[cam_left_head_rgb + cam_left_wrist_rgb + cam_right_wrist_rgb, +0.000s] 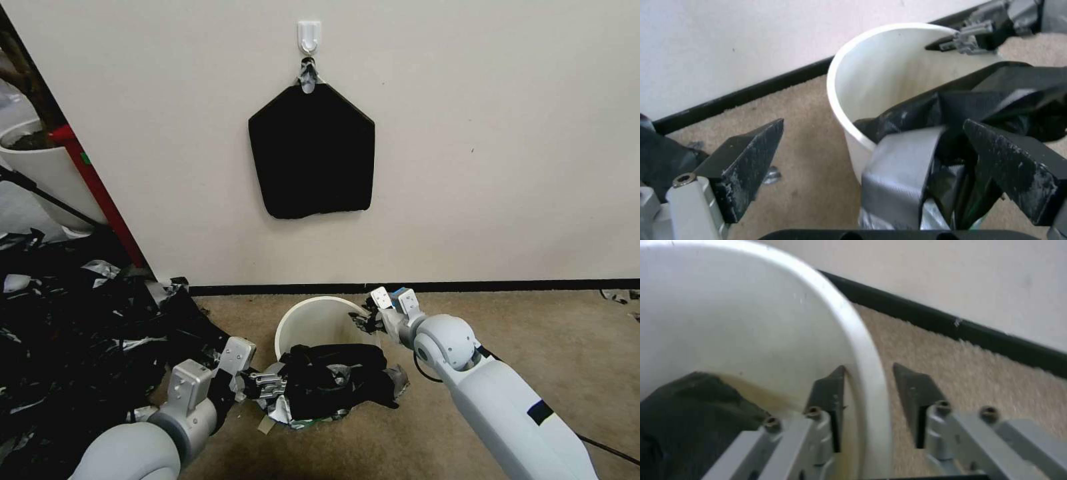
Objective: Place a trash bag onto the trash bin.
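Head view shows the trash bin (313, 323) tipped at lower centre, the trash bag (337, 383) draped over its near rim, the left gripper (267, 385) spread wide beside the bag, and the right gripper (869, 395) narrowly straddling the bin's rim at right.

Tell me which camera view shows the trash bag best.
The head view: the trash bag shows whole, draped over the near rim of the tilted trash bin, with the left gripper at its edge. The left wrist view shows only part of the bag; the right wrist view shows a dark corner inside the bin.
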Available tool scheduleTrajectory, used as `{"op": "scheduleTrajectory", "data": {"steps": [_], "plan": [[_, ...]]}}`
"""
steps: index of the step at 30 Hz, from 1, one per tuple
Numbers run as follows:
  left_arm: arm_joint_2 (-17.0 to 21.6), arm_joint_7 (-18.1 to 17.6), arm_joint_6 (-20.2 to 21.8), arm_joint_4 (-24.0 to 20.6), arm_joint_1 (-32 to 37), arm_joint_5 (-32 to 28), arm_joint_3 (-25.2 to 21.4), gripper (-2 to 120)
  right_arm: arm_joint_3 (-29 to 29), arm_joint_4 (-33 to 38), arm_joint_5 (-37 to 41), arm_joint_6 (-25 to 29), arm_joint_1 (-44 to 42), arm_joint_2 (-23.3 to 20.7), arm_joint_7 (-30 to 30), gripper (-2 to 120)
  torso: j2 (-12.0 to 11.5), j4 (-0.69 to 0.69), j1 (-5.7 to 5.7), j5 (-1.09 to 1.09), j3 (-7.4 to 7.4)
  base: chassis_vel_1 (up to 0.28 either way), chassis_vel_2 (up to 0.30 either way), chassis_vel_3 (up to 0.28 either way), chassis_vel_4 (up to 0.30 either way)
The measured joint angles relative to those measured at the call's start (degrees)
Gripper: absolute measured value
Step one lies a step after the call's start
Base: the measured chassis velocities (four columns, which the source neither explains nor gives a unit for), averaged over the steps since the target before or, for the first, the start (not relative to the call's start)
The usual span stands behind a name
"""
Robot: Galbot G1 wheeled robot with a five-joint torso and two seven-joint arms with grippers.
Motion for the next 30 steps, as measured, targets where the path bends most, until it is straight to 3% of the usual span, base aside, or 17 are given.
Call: {"op": "scheduleTrajectory", "data": {"steps": [5,7,8,10,11,15,16,19,20,23,30], "plan": [[-0.1,-1.0,-0.9,0.2,-0.4,0.0,0.6,100,0.1,4.1,7.8,0.2,-3.5,-1.2,9.0,12,0.0,0.00,0.00,0.00,0.00,0.000,0.000,0.000,0.000],[-0.2,-1.3,-1.2,0.4,-0.7,0.0,1.0,100,-0.1,7.4,15.6,1.5,-6.0,-1.7,19.4,9,0.0,0.00,0.00,-0.01,0.00,0.000,0.000,0.000,0.000],[-0.2,-1.3,-1.2,0.4,-0.7,0.0,1.0,100,-0.1,7.4,15.6,1.5,-6.0,-1.7,19.4,9,0.0,0.00,0.00,-0.01,0.00,0.000,0.000,0.000,0.000],[-0.3,-1.5,-1.4,0.6,-1.1,-0.1,1.4,100,-0.8,9.9,22.0,5.2,-8.1,-1.6,29.5,9,0.0,-0.01,0.00,0.00,0.00,0.000,0.000,0.000,0.000],[-0.3,-1.5,-1.4,0.6,-1.1,-0.1,1.4,100,-0.8,9.9,22.0,5.2,-8.1,-1.6,29.5,9,0.0,-0.01,0.00,0.00,0.00,0.000,0.000,0.000,0.000],[-0.4,-2.1,-2.1,1.0,-1.8,-0.1,2.0,100,-1.5,11.9,30.8,15.5,-11.1,1.6,48.0,8,0.0,-0.01,0.00,0.00,-0.01,0.000,0.000,0.000,0.000],[-0.4,-2.1,-2.1,1.0,-1.8,-0.1,2.0,100,-1.5,11.9,30.8,15.5,-11.1,1.6,48.0,8,0.0,-0.01,0.00,0.00,-0.01,0.000,0.000,0.000,0.000],[-0.2,-2.4,-2.7,1.6,-2.1,-0.1,2.2,100,-0.5,12.3,33.3,24.1,-12.4,6.2,57.4,8,0.0,0.00,0.00,-0.02,0.00,0.000,0.000,0.000,0.000],[-0.2,-2.4,-2.7,1.6,-2.1,-0.1,2.2,100,-0.5,12.3,33.3,24.1,-12.4,6.2,57.4,8,0.0,0.00,0.00,-0.02,0.00,0.000,0.000,0.000,0.000],[-0.3,-2.6,-3.2,2.1,-2.3,-0.1,2.4,100,0.6,13.4,33.8,29.9,-13.0,10.5,64.7,8,0.0,0.00,0.00,-0.02,0.00,0.000,0.000,0.000,0.000],[-0.3,-3.1,-3.8,2.7,-2.5,-0.2,2.5,100,0.5,13.0,31.6,33.6,-14.2,14.7,71.2,7,0.0,0.00,0.00,-0.02,0.00,0.000,0.000,0.000,0.000]]}}
